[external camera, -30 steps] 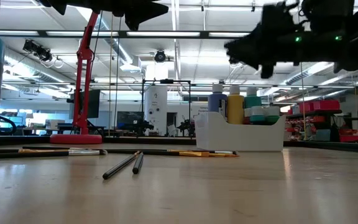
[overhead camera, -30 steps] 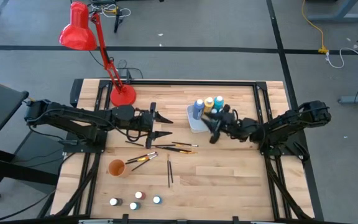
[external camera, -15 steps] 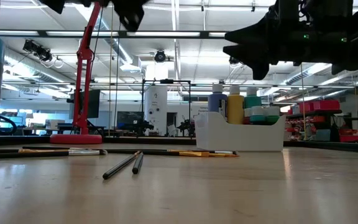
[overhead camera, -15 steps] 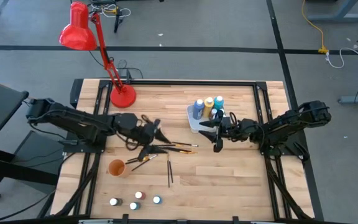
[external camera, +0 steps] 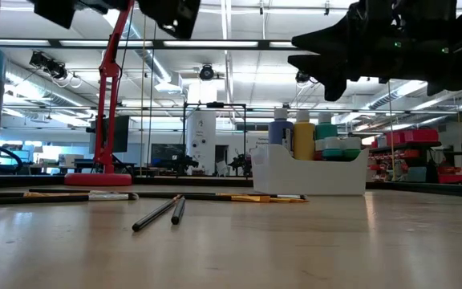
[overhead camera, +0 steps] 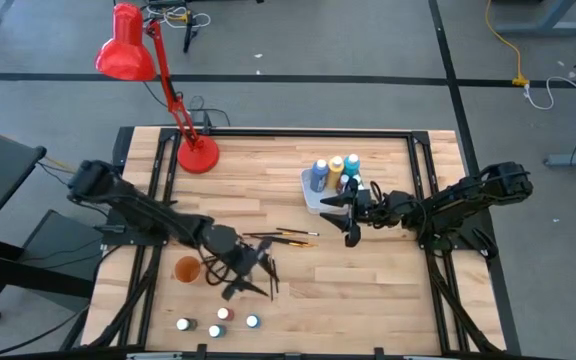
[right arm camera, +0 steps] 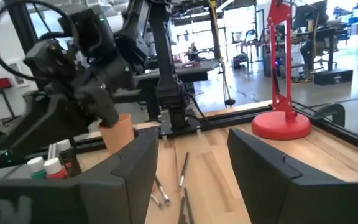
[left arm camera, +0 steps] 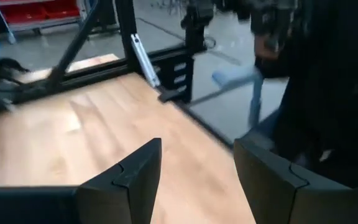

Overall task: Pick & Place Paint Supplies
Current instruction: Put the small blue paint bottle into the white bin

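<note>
Though the left arm's dark bulk covers part of the scattered paintbrushes near the wooden table's middle, its left gripper shows fingers spread wide and empty beside the orange cup. Just beside the white plastic tray, the right gripper also gapes with nothing held. Three slim bottles stand upright in the tray; four small capped bottles cluster at the table's front edge.

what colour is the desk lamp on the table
Red, shade, arm and base alike; the high view shows it best.
</note>
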### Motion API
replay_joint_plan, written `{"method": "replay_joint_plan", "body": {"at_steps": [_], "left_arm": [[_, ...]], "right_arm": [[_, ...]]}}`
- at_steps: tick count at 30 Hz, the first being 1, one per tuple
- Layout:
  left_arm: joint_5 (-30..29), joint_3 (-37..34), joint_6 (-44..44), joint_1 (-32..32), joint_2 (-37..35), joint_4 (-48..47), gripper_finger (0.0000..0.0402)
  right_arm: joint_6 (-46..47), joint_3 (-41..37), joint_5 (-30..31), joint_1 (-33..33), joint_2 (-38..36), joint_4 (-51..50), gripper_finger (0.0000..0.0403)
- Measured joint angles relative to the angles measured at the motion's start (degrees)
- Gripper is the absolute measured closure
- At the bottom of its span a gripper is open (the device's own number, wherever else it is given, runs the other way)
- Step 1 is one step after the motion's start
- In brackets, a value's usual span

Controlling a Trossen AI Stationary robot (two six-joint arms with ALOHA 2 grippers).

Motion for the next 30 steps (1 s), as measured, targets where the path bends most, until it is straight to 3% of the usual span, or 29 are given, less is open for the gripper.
{"method": "replay_joint_plan", "body": {"at_steps": [5,10,18,25,30], "left_arm": [[6.91,-0.08,-7.84,-2.39,6.52,4.93,0.0191],[7.14,-0.14,-6.79,-5.95,12.03,6.43,0.0191],[7.71,-0.12,-6.67,-7.92,12.51,6.43,0.0191],[4.41,-0.08,-6.14,-9.63,12.47,-0.46,0.0192],[-0.06,-0.11,-2.11,-10.58,12.45,-0.07,0.0192]], "right_arm": [[-0.69,0.02,0.05,0.0,0.0,1.37,0.0206],[-1.66,0.02,0.05,0.0,0.0,1.73,0.0206],[-1.52,0.02,-1.94,0.0,0.0,2.0,0.0206],[-1.52,0.02,-1.95,0.0,0.0,1.97,0.0206],[-0.98,0.02,-2.03,0.0,0.0,1.71,0.0206]]}}
